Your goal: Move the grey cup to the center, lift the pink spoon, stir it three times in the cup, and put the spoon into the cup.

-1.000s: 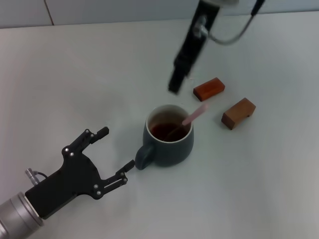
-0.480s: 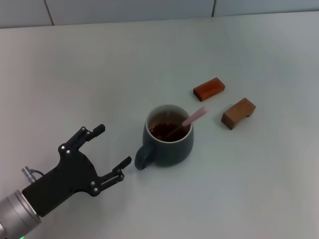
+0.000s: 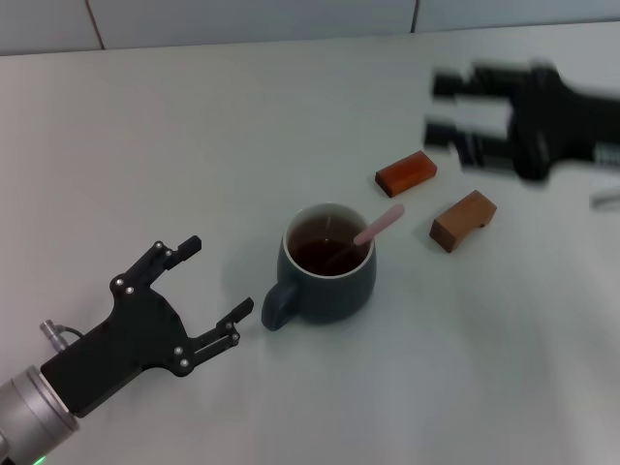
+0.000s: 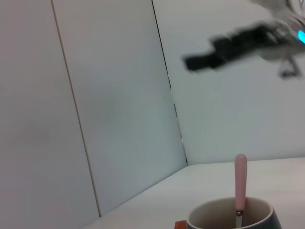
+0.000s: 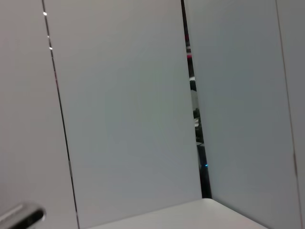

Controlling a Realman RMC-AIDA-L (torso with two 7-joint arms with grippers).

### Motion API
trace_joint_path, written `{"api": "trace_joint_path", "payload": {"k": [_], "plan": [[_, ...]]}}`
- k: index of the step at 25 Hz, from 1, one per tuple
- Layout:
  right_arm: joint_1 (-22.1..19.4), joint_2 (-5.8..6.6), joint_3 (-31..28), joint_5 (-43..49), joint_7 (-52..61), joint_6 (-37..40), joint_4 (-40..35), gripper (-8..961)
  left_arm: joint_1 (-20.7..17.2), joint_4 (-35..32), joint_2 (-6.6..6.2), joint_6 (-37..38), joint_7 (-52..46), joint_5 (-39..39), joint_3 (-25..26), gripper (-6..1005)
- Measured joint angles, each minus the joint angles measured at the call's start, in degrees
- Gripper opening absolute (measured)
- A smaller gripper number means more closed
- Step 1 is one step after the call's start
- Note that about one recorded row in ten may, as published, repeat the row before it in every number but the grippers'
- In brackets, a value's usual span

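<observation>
The grey cup (image 3: 334,291) stands on the white table (image 3: 145,136), holding dark liquid, its handle turned toward my left gripper. Inside it rests the pink spoon (image 3: 382,223), bowl in the liquid and handle leaning over the rim toward the blocks. My left gripper (image 3: 215,277) is open and empty, a short gap from the cup's handle. Over the table at the far right, my right gripper (image 3: 438,108) hovers open and empty, blurred by motion. In the left wrist view the cup's rim (image 4: 257,206) and the upright spoon handle (image 4: 240,176) show, with the right gripper (image 4: 200,57) high behind them.
Two reddish-brown wooden blocks lie beyond the cup: one (image 3: 406,171) farther back, one (image 3: 463,220) nearer and to the right. The right wrist view holds mostly grey wall panels (image 5: 124,109) and a strip of table.
The right arm rose out of view above the cup, then came back in from the right, now high over the blocks. My left gripper drew slightly back from the cup handle.
</observation>
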State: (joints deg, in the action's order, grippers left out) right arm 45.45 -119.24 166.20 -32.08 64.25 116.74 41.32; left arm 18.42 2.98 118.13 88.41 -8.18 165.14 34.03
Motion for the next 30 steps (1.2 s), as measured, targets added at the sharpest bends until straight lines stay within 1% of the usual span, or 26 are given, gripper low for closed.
{"api": "trace_joint_path", "payload": {"k": [1, 2, 6, 8, 10, 11, 12, 15, 16, 17, 18, 21, 23, 30], "plan": [[-4.6, -0.11, 0.0, 0.2, -6.9, -1.6, -3.5, 587, 0.0, 0.0, 0.0, 0.0, 0.0, 0.0, 0.0, 857], [-4.6, -0.11, 0.0, 0.2, -6.9, -1.6, -3.5, 593, -0.1, 0.0, 0.0, 0.0, 0.0, 0.0, 0.0, 857], [-12.6, -0.34, -0.1, 0.8, -20.3, -7.3, -12.1, 613, -0.4, 0.1, 0.02, 0.0, -0.9, 0.3, -0.4, 857], [-15.3, -0.27, -0.7, 1.8, -25.0, -9.7, -15.7, 624, -0.4, 0.1, 0.06, -0.2, -1.3, 0.4, -0.5, 857], [-17.5, -0.2, -2.1, 2.8, -28.2, -13.2, -19.4, 634, -0.3, 0.0, 0.16, -0.7, -2.4, 0.4, -0.7, 857], [-18.7, -0.13, -3.8, 4.0, -30.0, -17.0, -22.3, 640, -0.3, 0.0, 0.2, -0.8, -2.8, 0.4, -0.8, 857], [-18.7, -0.13, -3.8, 4.0, -30.0, -17.0, -22.3, 645, -0.3, 0.0, 0.21, -0.9, -3.1, 0.4, -0.9, 857], [-19.2, -0.08, -6.7, 7.6, -32.8, -23.2, -26.2, 660, -0.2, 0.1, 0.26, -1.3, -3.9, 0.4, -2.3, 857], [-19.2, -0.08, -7.4, 10.0, -34.1, -27.5, -28.7, 666, -0.1, 0.0, 0.26, -1.7, -4.1, 0.4, -3.0, 857], [-19.2, -0.08, -7.4, 10.0, -34.1, -27.5, -28.7, 671, 0.1, 0.0, 0.27, -2.3, -4.3, 0.4, -3.5, 857], [-19.2, -0.08, -7.4, 10.8, -34.5, -29.2, -29.9, 676, 0.2, 0.1, 0.29, -3.0, -4.3, 0.4, -4.0, 857], [-19.2, -0.08, -7.2, 11.7, -35.3, -32.2, -32.6, 740, 0.4, 0.5, 0.35, -4.8, -4.2, 0.4, -4.8, 857], [-19.2, -0.09, -7.2, 11.9, -35.3, -32.3, -32.7, 783, 0.4, 0.6, 0.35, -4.9, -4.1, 0.4, -4.9, 857], [-19.4, -0.11, -7.4, 12.1, -35.3, -32.0, -33.2, 783, 0.4, 0.6, 0.35, -5.0, -4.0, 0.4, -5.2, 857]]}}
